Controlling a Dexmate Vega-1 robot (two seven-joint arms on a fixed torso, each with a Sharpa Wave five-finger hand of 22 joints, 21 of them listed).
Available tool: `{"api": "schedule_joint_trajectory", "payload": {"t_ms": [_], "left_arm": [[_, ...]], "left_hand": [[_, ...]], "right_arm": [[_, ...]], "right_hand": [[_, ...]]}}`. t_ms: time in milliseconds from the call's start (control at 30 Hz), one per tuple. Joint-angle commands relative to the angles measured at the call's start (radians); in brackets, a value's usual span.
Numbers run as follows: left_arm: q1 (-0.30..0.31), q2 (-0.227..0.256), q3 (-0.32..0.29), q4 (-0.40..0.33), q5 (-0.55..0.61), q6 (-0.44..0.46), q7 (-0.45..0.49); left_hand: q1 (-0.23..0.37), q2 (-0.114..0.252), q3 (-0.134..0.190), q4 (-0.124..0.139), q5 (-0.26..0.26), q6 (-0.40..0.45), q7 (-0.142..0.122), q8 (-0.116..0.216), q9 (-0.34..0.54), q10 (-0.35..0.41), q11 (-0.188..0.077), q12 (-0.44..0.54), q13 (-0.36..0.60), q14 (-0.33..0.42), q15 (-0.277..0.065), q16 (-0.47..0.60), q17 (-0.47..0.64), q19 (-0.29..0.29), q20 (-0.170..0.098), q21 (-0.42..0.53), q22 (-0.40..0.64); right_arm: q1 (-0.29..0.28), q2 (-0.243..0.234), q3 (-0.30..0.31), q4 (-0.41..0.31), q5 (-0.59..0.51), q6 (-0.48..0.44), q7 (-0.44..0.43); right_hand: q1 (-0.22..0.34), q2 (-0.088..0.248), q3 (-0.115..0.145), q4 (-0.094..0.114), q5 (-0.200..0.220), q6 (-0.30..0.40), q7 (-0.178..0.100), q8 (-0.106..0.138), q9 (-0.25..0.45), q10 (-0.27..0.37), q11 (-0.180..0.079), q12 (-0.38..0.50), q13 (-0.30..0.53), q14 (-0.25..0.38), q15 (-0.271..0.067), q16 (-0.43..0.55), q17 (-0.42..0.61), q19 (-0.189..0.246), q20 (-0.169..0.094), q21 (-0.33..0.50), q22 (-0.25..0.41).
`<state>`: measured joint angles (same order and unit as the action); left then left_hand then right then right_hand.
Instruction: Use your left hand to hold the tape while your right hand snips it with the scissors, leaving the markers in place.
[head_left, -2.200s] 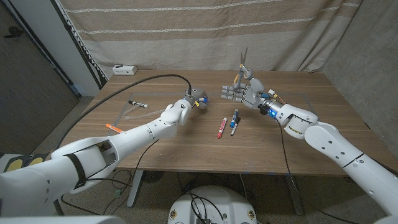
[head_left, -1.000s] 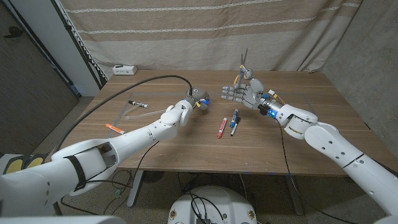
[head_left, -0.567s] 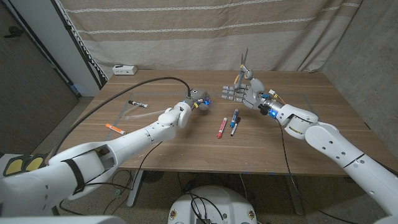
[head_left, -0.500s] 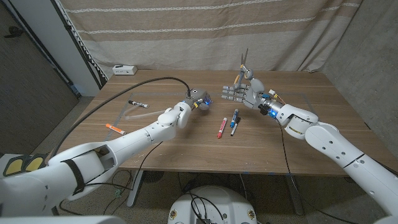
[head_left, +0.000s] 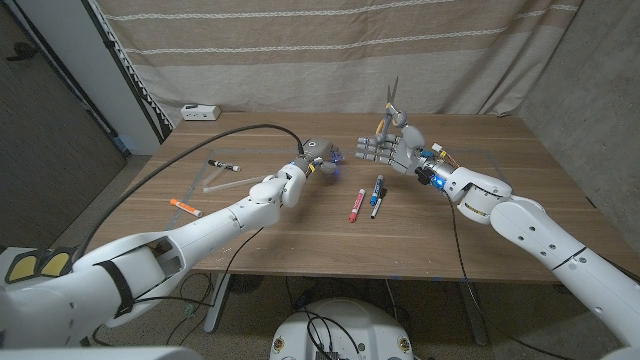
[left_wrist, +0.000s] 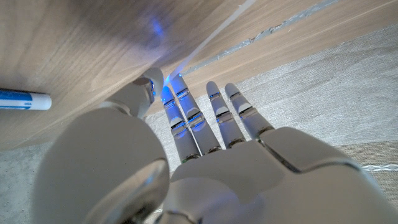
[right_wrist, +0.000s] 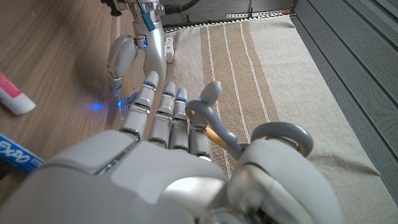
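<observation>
My left hand (head_left: 318, 158) reaches over the table's middle toward my right hand (head_left: 392, 150). In the left wrist view its thumb and a finger pinch one end of a thin clear tape strip (left_wrist: 211, 34), which runs off toward the table; the other fingers of this hand (left_wrist: 205, 155) are spread. My right hand (right_wrist: 155, 162) grips grey scissors (head_left: 390, 100) by the handles (right_wrist: 273, 140), blades pointing up. A short gap separates the two hands. On the table below them lie a red marker (head_left: 355, 205), a blue marker (head_left: 379, 187) and a dark marker (head_left: 375, 208).
A black marker (head_left: 221, 165) and an orange marker (head_left: 183, 207) lie on the table's left part, with a faint clear strip (head_left: 218, 183) between them. A white box (head_left: 200, 112) sits at the far left corner. A striped curtain hangs behind the table.
My left hand has moved to the right and a little farther back, closing on the right hand. The right hand with the scissors and the markers have stayed put.
</observation>
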<state>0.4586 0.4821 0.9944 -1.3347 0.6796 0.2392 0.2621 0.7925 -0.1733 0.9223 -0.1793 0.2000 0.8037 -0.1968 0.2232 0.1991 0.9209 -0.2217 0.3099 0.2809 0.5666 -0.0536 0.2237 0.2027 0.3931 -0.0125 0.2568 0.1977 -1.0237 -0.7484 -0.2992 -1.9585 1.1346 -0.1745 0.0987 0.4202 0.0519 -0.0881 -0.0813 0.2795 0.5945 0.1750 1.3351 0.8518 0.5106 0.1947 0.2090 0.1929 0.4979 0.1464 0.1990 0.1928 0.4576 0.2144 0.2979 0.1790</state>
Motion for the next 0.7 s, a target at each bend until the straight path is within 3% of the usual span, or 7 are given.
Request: {"api": "schedule_joint_trajectory", "payload": {"t_ms": [33, 433, 533, 567, 700], "left_arm": [[0.019, 0.007, -0.023, -0.012, -0.020, -0.027, 0.031], [0.020, 0.009, -0.019, -0.015, -0.014, -0.038, 0.019], [0.013, 0.011, -0.006, -0.017, 0.009, -0.020, 0.001], [0.008, 0.012, 0.002, -0.018, 0.023, -0.010, -0.011], [-0.003, 0.016, 0.021, -0.011, 0.049, 0.002, -0.042]], "left_hand": [[-0.003, -0.005, 0.004, 0.004, 0.002, -0.002, 0.003, -0.004, 0.001, 0.006, 0.001, 0.021, 0.016, 0.030, -0.150, 0.012, 0.004, 0.019, 0.004, 0.009, 0.003], [0.010, -0.005, 0.001, -0.002, 0.002, 0.038, 0.001, 0.000, 0.004, 0.022, 0.003, 0.091, 0.088, 0.092, -0.158, 0.015, 0.011, 0.030, 0.005, 0.011, 0.004], [0.012, -0.010, 0.000, -0.002, 0.001, 0.037, -0.001, -0.005, 0.005, -0.031, 0.006, 0.085, 0.104, 0.069, -0.154, -0.002, 0.012, 0.022, 0.007, 0.008, 0.005], [0.006, -0.008, 0.001, 0.003, 0.002, 0.040, 0.000, -0.009, 0.005, -0.098, 0.007, 0.069, 0.113, 0.061, -0.155, -0.012, 0.014, 0.021, 0.008, 0.008, 0.006], [-0.007, -0.014, -0.007, 0.004, 0.000, 0.055, 0.002, -0.002, 0.006, -0.142, 0.006, 0.048, 0.112, 0.026, -0.150, -0.026, 0.013, 0.011, 0.010, 0.004, 0.007]], "right_arm": [[-0.003, -0.001, -0.002, -0.002, 0.005, -0.004, -0.001], [-0.009, 0.000, 0.000, -0.006, 0.008, -0.001, 0.000], [-0.010, -0.001, 0.000, -0.006, 0.009, -0.001, 0.000], [-0.011, -0.001, 0.000, -0.007, 0.009, -0.001, 0.000], [-0.011, -0.001, 0.000, -0.008, 0.008, -0.001, -0.004]], "right_hand": [[0.003, 0.009, -0.004, -0.008, -0.002, 0.002, 0.007, 0.004, -0.001, 0.001, 0.000, -0.001, 0.005, -0.007, -0.002, -0.002, 0.002, 0.011, 0.003, -0.007, 0.005], [0.004, 0.010, -0.004, -0.009, -0.002, 0.003, 0.008, 0.005, -0.002, -0.001, -0.002, -0.001, 0.005, -0.007, -0.003, -0.001, 0.001, 0.016, 0.003, -0.013, 0.005], [0.004, 0.010, -0.005, -0.010, -0.002, 0.002, 0.005, 0.006, 0.000, -0.002, -0.002, -0.002, 0.005, -0.006, -0.002, -0.001, 0.001, 0.017, 0.003, -0.015, 0.005], [0.004, 0.010, -0.005, -0.010, -0.002, 0.001, 0.007, 0.007, 0.002, -0.002, -0.002, -0.002, 0.005, -0.006, -0.001, -0.001, 0.001, 0.017, 0.003, -0.016, 0.005], [0.004, 0.011, -0.005, -0.010, -0.002, 0.002, 0.005, 0.006, -0.001, -0.001, -0.003, -0.001, 0.005, -0.006, -0.002, -0.001, 0.001, 0.019, 0.003, -0.019, 0.005]]}}
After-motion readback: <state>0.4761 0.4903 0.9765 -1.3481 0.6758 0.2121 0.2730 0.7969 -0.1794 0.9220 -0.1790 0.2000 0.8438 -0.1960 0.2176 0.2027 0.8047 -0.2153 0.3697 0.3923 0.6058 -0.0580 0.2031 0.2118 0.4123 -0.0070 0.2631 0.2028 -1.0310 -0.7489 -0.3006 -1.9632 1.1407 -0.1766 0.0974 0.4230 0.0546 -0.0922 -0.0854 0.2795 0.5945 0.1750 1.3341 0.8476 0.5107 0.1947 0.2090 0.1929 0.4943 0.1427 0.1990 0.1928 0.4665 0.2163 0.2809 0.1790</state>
